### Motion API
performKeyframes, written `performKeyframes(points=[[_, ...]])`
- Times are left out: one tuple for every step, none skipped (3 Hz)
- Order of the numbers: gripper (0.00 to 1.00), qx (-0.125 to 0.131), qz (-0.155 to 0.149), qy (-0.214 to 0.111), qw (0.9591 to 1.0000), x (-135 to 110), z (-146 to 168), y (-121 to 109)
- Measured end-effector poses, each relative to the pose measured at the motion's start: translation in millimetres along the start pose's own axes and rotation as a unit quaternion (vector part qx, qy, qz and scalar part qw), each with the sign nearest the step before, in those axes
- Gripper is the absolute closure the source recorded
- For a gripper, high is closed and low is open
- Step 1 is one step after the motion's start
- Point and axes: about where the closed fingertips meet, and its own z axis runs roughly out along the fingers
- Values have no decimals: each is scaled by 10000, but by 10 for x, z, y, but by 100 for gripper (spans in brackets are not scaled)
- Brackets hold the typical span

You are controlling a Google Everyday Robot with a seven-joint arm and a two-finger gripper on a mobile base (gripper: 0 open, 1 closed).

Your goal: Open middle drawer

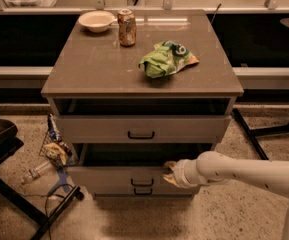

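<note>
The middle drawer (114,178) of the grey-beige cabinet is pulled partly out, with a dark gap above its front and a small black loop handle (142,182) at centre. My gripper (170,173) is at the top edge of this drawer's front, just right of the handle, at the end of my white arm (234,170) coming in from the right. The drawer's inside is in shadow. The taller top drawer (99,129) also stands slightly out. The bottom drawer's handle (143,191) shows just under the middle front.
On the cabinet top (94,69) are a white bowl (97,20), a soda can (127,27) and a green chip bag (167,58). Left on the floor are a black chair base (44,211), a small wire basket with litter (56,151) and a bottle (34,173). A table leg (251,134) stands at right.
</note>
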Motion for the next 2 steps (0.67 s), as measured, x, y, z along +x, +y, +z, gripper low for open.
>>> performKeyframes(points=[[100, 0, 0, 0, 10000, -19, -27, -15], [100, -2, 1, -1, 10000, -33, -48, -20]])
